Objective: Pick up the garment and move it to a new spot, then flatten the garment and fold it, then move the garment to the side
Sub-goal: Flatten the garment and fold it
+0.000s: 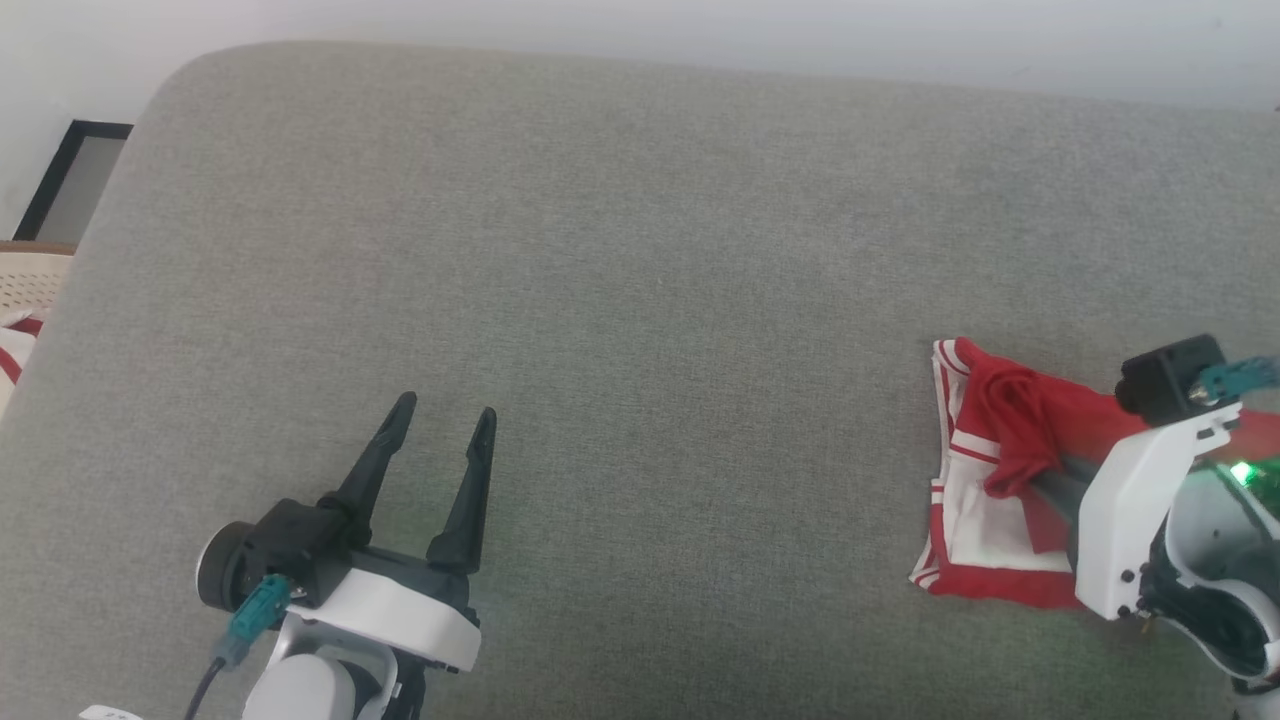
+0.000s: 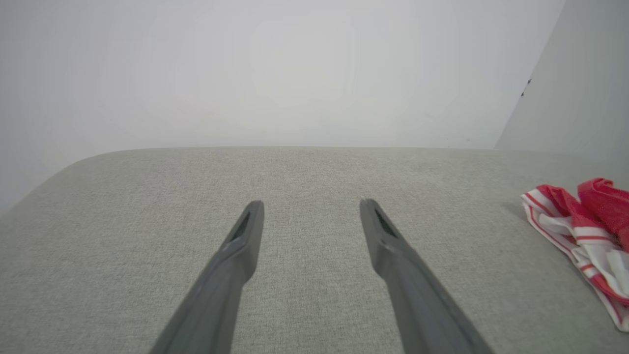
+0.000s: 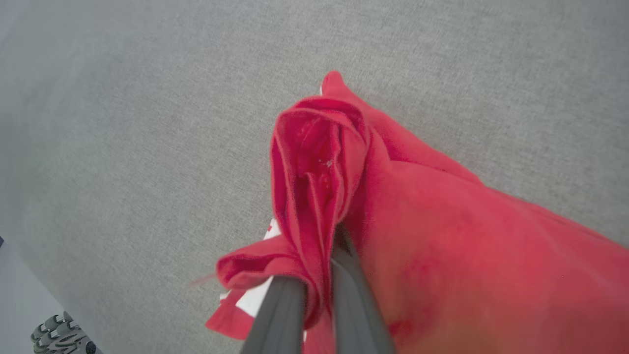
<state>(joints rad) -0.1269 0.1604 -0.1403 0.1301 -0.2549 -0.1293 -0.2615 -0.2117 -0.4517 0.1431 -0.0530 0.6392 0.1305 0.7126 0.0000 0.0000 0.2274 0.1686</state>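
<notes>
Garment bunched at right of cushion. Right gripper is on it, jaws pinched on a red fold. Left gripper sits well apart to the left, jaws wide, empty.

We note a broad grey upholstered surface, its far left corner rounded, backed by a plain white wall. A black-framed panel sits beyond the left edge. Light even, soft.
</notes>
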